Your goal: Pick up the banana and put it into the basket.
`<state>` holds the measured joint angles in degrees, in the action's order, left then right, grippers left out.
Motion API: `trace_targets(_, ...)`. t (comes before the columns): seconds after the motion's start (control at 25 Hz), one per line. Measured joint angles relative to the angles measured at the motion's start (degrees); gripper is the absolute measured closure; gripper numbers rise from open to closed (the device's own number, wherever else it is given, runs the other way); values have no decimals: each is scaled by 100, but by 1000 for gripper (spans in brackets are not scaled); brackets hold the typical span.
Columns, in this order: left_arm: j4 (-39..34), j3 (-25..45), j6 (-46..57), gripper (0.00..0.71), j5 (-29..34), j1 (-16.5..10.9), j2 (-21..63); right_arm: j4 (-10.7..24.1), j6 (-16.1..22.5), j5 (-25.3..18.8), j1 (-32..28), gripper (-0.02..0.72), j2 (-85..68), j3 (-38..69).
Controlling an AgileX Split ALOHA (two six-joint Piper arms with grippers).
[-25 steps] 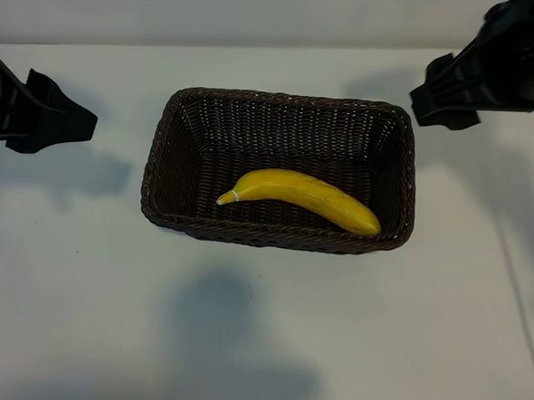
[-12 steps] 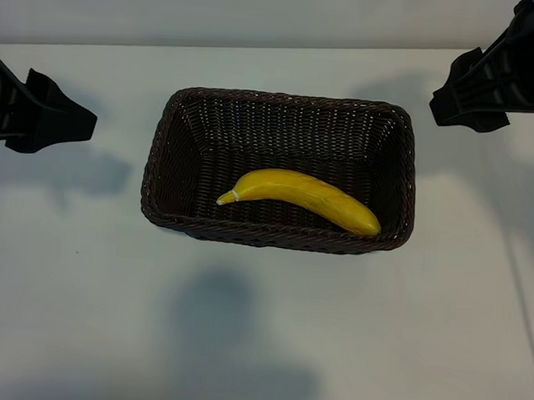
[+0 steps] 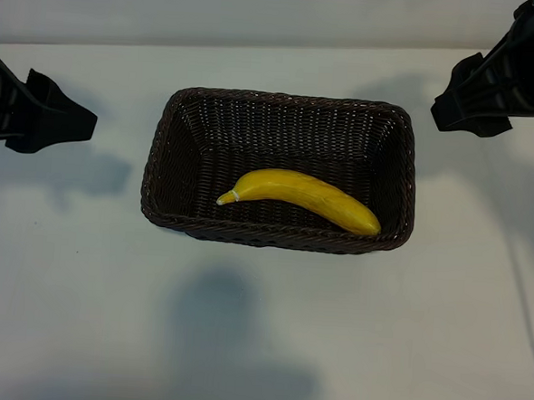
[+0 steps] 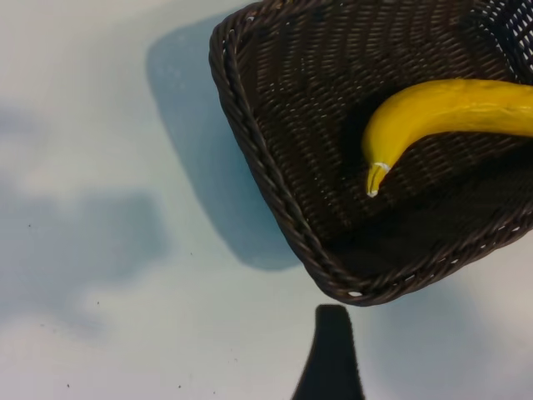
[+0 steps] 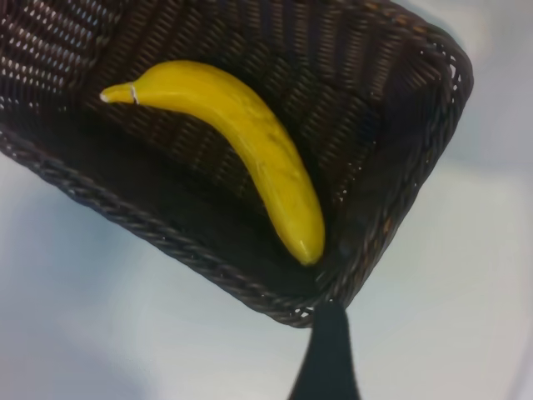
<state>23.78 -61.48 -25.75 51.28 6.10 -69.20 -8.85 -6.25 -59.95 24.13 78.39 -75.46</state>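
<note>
- The right gripper (image 3: 477,95) has been drawn back toward the table's far right corner since a second ago; its jaws are spread, holding nothing.
- The banana (image 3: 302,197) is lying inside the basket (image 3: 282,106), along its near wall, so the task is judged done.
- The left gripper (image 3: 59,113) is parked at the left, open and empty.
- Both arms are cut off by the frame edges.

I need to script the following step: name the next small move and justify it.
Probably just lift the right gripper farther away and park it. The banana already lies inside the basket, both grippers are open and clear of the rim, and the left gripper sits idle at the side.
</note>
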Motion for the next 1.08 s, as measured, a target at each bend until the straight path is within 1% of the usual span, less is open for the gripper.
trace_targets(0.56, 0, 0, -29, 100, -13, 0, 0, 36, 0, 11, 0, 104, 0, 0)
trace_targets(1.08, 0, 0, -23, 100, -13, 0, 0, 42, 18, 129, 0, 107, 0, 0)
